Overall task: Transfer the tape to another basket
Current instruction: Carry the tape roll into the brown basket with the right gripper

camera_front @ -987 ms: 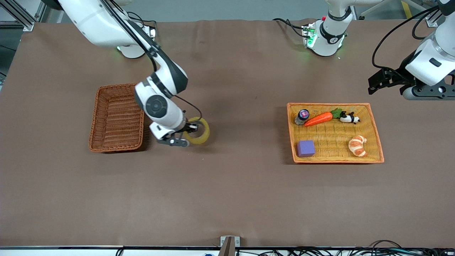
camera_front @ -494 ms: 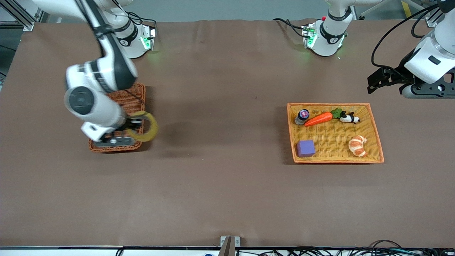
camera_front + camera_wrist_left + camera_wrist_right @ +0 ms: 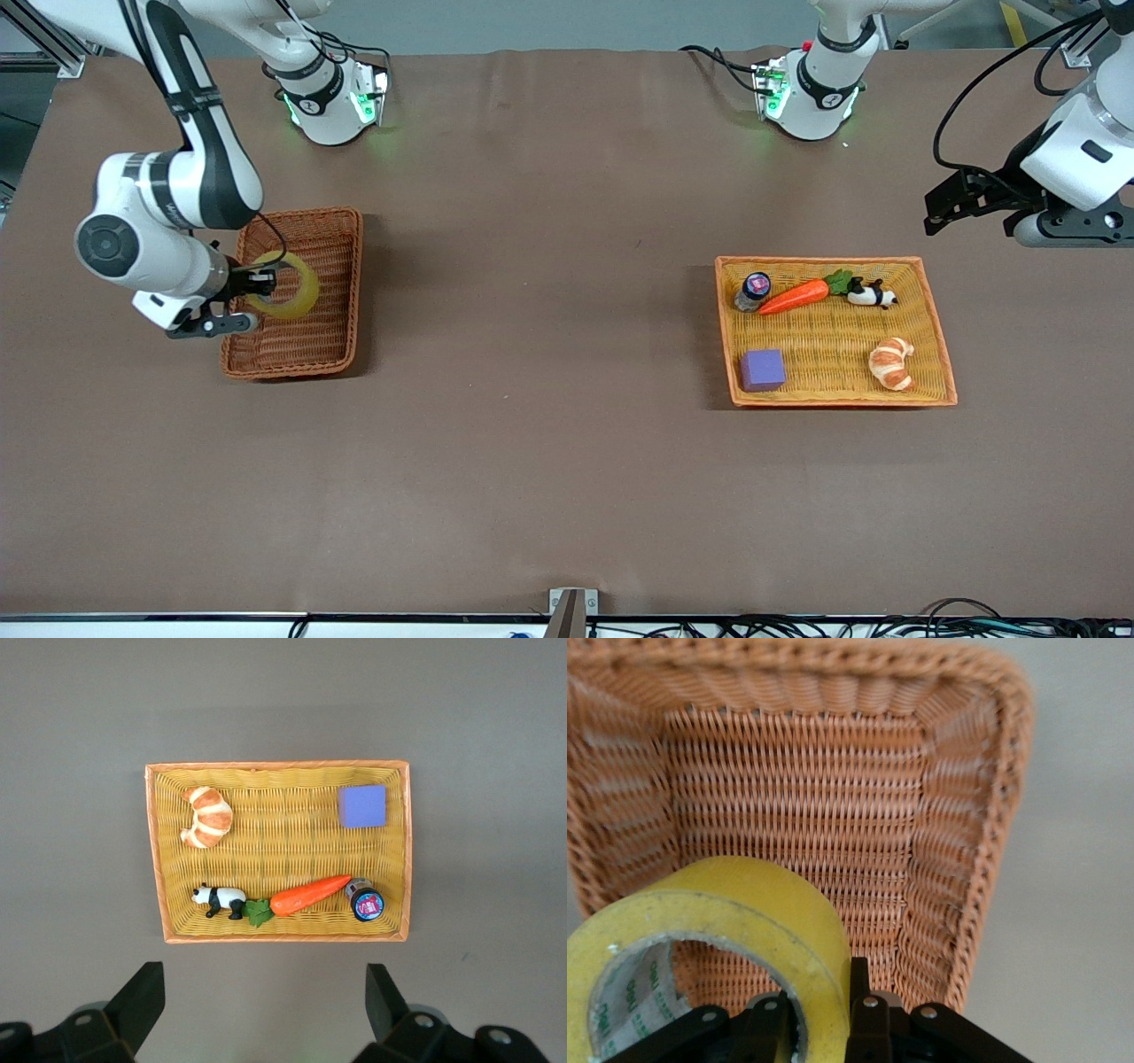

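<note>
Right tool [image 3: 264,282] grips tape [image 3: 292,288] above basket [image 3: 332,232].

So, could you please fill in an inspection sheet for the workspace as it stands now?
Surface: brown table, flat, nothing spilled.
Job's things: tape held above the basket, not yet released.
Clutter: tray toward the left arm's end holds purple cube, croissant, carrot, panda, small jar.
Grippers: right gripper shut on the tape's wall; left gripper open, waiting above the tray.
Cables: bundle along the table's near edge.
Surroundings: grey floor and metal frame parts beyond the table.
</note>
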Controlling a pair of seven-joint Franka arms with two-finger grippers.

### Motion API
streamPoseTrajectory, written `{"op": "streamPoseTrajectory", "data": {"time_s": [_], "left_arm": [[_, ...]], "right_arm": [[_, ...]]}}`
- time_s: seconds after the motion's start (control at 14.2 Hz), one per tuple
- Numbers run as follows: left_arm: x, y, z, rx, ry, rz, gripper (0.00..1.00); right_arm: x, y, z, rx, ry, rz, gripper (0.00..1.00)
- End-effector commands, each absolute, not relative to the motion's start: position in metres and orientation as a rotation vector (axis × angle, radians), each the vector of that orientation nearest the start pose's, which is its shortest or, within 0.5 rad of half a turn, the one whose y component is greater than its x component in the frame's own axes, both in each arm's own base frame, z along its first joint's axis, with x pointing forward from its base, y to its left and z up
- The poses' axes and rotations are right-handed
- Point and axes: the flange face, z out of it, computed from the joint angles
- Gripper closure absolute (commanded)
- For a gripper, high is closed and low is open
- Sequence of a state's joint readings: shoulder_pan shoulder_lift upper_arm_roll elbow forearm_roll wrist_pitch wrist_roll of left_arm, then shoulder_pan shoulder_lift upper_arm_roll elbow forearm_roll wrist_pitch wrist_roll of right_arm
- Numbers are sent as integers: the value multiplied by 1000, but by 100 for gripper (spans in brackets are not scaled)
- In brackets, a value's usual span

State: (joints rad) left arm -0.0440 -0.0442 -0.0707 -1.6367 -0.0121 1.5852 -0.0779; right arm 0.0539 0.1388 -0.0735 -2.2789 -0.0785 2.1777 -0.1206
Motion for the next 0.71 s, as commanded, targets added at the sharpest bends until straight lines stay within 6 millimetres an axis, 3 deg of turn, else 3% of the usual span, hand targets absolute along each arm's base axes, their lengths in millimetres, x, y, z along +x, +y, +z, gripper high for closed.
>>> {"op": "streamPoseTrajectory", "data": {"time_s": [0.0,0.28,0.49,0.56,0.63], "left_arm": [[537,-57,625,-3147,77,-11,0],[538,-52,627,-3155,82,-18,0],[538,-52,627,-3155,79,-18,0],[538,-52,627,-3155,82,-18,0],[538,-52,627,-3155,79,-18,0]], "right_arm": [[480,-17,268,-3154,-288,349,94],[477,-17,232,-3147,-298,390,86],[476,-20,211,-3144,-292,410,71],[476,-20,210,-3144,-289,412,46],[479,-19,214,-3147,-280,402,13]]}}
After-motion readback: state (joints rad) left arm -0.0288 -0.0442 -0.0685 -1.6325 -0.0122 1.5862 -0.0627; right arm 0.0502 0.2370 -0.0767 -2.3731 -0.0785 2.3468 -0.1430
